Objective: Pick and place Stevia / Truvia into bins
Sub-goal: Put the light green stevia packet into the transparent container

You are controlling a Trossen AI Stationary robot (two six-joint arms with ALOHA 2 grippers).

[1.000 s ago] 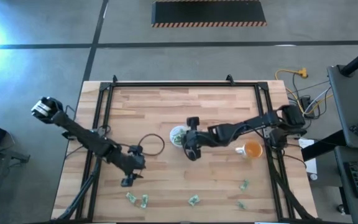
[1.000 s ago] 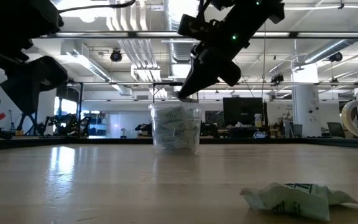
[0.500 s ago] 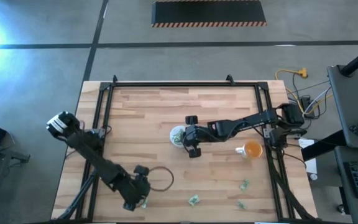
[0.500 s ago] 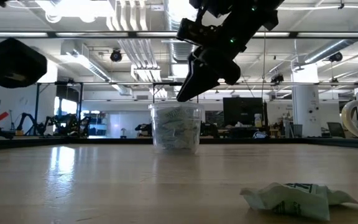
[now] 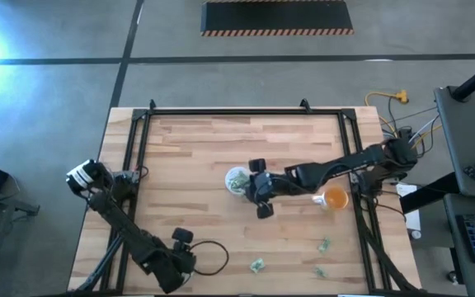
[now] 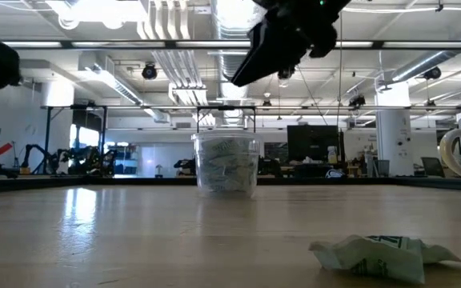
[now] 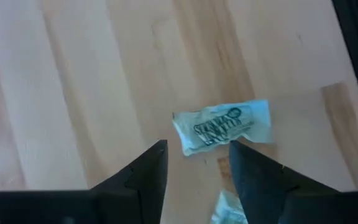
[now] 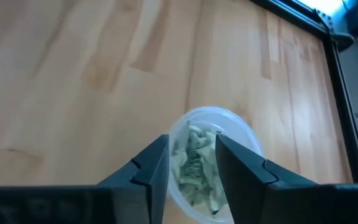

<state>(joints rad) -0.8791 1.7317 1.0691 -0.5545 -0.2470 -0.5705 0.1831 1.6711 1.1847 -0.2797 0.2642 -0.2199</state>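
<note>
Table point(image 5: 221, 148) is a bare wood top. The white cup point(image 5: 237, 180) sits near its middle, already stuffed with green packets, so it serves as the drop point within reach of both arms. An orange cup point(image 5: 334, 198) stands to the right, unused.

Right gripper point(image 5: 262, 200) hangs just beside the white cup and above rim height. In its wrist view the fingers point(image 8: 146, 168) stand apart with nothing between them, looking down into the cup point(image 8: 211, 158). Judging by that, its packet is already in.

Left gripper point(image 5: 180, 268) is down at the near-left edge of the table. Its fingers point(image 7: 148, 171) are apart, straddling a loose packet point(image 7: 224, 126) lying flat on the wood — lined up for a pick, not yet clamped.

More packets are scattered along the near edge point(image 5: 257, 265), point(image 5: 324, 245); one crumpled packet point(image 6: 378, 254) lies close to the low camera.

Versus a second ago:
- Left arm has moved from the near-left of the table a little further toward the near edge.
- Its fingers have begun to narrow.
- Right gripper was shut with its tip at the cup rim — now parted, lifted and backing off.
- The two packets at near-left are now hidden under the left gripper in the overhead view.
</note>
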